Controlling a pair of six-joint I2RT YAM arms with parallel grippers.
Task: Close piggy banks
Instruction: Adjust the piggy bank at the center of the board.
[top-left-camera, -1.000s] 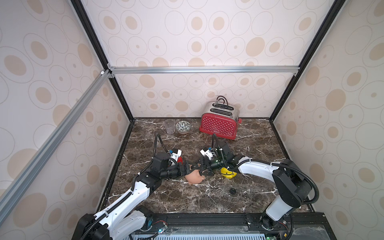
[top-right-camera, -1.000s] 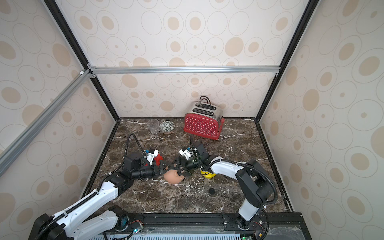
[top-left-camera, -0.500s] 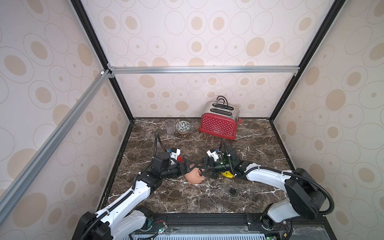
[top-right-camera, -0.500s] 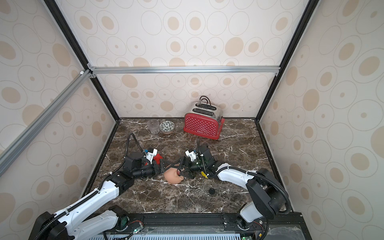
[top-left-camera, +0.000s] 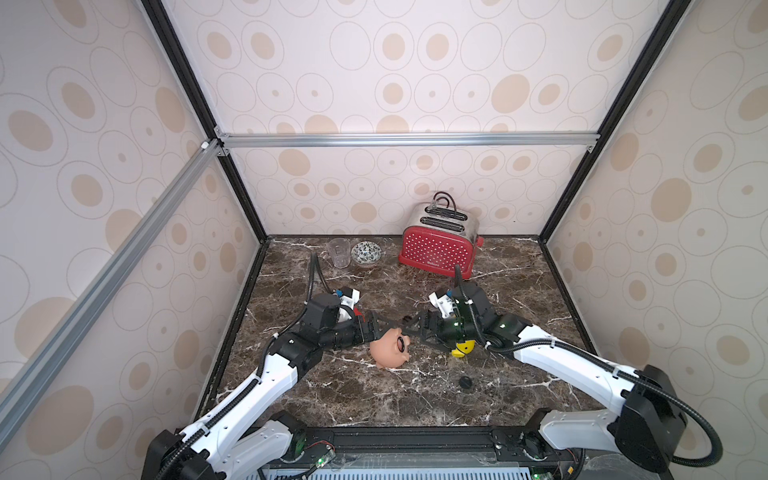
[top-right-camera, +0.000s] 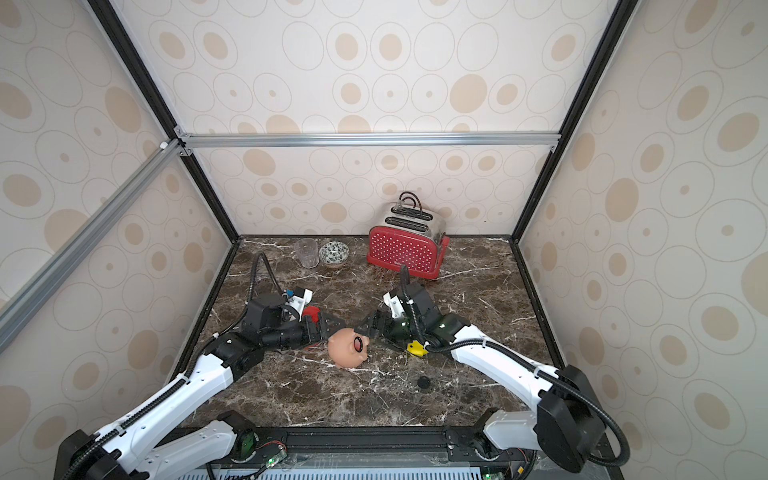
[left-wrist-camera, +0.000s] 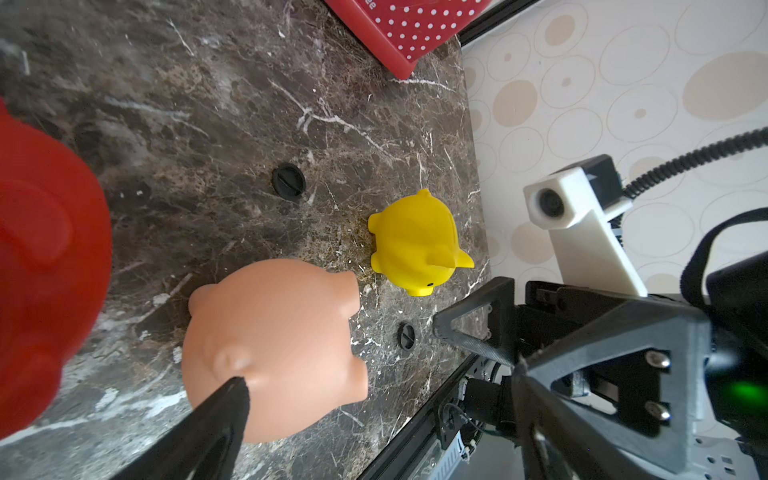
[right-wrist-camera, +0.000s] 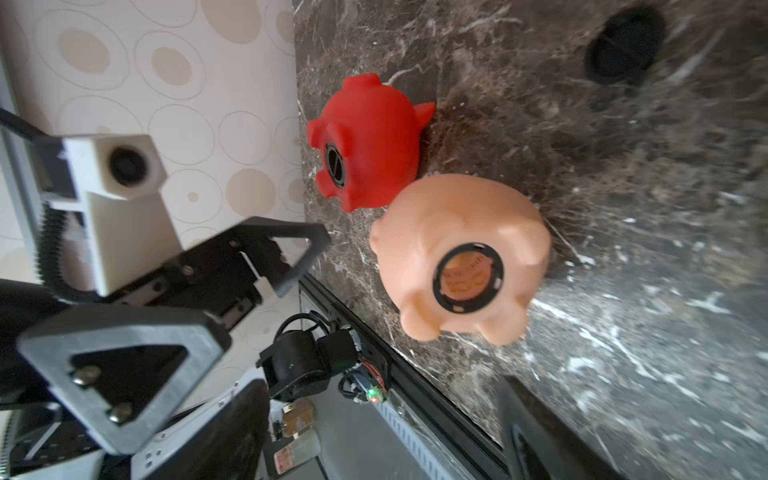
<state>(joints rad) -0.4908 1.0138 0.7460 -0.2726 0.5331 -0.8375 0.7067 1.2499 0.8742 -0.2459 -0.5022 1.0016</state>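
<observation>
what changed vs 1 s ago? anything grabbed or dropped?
The right arm swung its elbow outward and down, so it lies lower and more stretched; the right gripper rose and drew back to the right, away from the pink pig. Nothing was taken or let go; both sets of jaws are open. The left gripper rose slightly and tilted; the red pig, yellow pig, black cap and toaster stayed put.

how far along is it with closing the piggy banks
Done: red piggy bank has its black plug in. In hand: open right gripper beside a loose plug. Left: pink piggy bank has an open belly hole; second plug lies loose; yellow piggy bank hides its belly.
</observation>
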